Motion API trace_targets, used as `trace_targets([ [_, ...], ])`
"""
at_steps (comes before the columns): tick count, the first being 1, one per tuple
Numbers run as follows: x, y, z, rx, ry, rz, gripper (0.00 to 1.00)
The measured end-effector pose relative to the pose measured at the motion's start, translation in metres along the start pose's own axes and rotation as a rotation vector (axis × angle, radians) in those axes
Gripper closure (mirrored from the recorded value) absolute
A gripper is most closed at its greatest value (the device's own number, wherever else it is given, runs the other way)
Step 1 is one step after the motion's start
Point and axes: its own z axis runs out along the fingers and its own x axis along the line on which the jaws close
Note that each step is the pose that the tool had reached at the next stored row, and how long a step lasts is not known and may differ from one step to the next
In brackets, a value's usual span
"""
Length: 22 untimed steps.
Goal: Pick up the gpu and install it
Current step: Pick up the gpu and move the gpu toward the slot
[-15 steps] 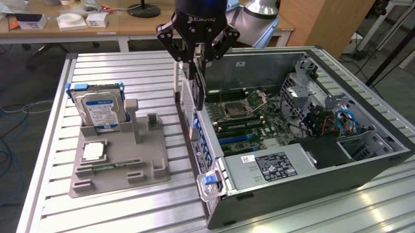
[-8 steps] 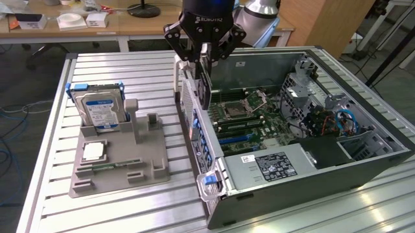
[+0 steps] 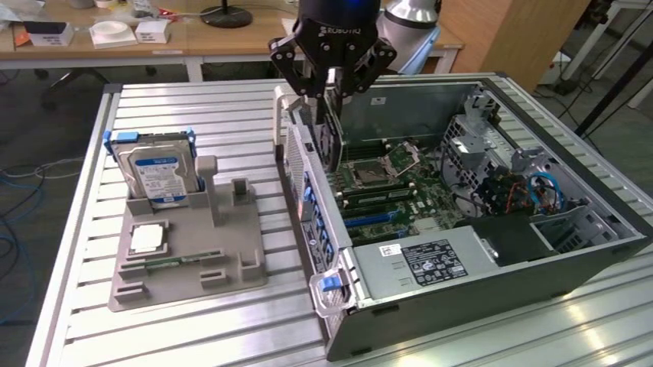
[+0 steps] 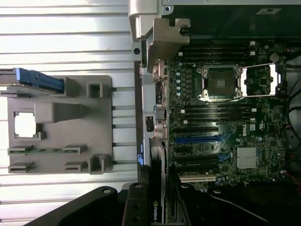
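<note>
Gripper: my black gripper hangs over the computer case, close to the case's back wall, and its fingers are closed on the graphics card.
Graphics card: thin and dark, held upright by its upper end. The lower end reaches down inside the case, just beside the back wall. I cannot tell if the lower edge touches anything.
Card label: in the wrist view I see a small green logo on the card, between the black fingers.
Case: it lies on its side on the table, with the open side up.
Motherboard: the green board covers the floor of the case. The empty processor socket is near its middle, and the blue slots lie nearer the power supply, which fills one end of the case.
Holder: a grey plastic holder rests on the table outside the case, near the back wall.
Hard drive: a silver drive with a blue-white label stands upright in the holder, at the side away from the case.
Small parts: a square processor chip lies flat and a narrow green memory stick stands on its long edge in the holder, well apart from the case.
</note>
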Motion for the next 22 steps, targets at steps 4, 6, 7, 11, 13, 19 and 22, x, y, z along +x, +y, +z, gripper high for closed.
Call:
trace_targets([
  [4, -0.006, 0.0003, 0.0001, 0.0, 0.0, 0.0, 0.74],
  [6, -0.009, 0.0005, 0.0002, 0.0, 0.0, 0.0, 0.74],
  [7, -0.01, 0.0006, 0.0002, 0.0, 0.0001, -0.001, 0.74],
  [11, -0.016, 0.0009, 0.0003, 0.0001, 0.0, -0.001, 0.74],
  [13, -0.019, 0.001, 0.0004, 0.0001, 0.0001, -0.001, 0.74],
  [19, -0.031, 0.0017, 0.0007, 0.0, 0.0002, -0.003, 0.74],
  [22, -0.037, 0.002, 0.0009, -0.0001, 0.0002, -0.005, 0.74],
])
